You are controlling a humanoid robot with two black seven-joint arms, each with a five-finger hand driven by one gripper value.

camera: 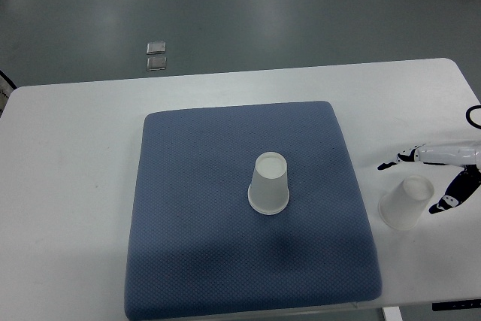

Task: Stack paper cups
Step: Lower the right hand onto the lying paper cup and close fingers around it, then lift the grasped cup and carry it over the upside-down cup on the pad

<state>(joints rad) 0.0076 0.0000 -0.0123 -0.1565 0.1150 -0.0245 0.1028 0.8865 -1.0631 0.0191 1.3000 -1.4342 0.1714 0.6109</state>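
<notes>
Right hand [432,178] spread around the off-mat cup [404,202], fingers either side, not clamped. Other cup [268,183] inverted mid-mat [188,208], well left of the hand. Left arm out of shot

We count two paper cups, both upside down: one cup [268,183] at the centre of the frame, the other cup [404,203] at the right. We see one blue mat [195,208], one white bench [68,186], one robot hand [432,178] at the right edge, and two small square floor fittings [156,56] at the upper left.
</notes>
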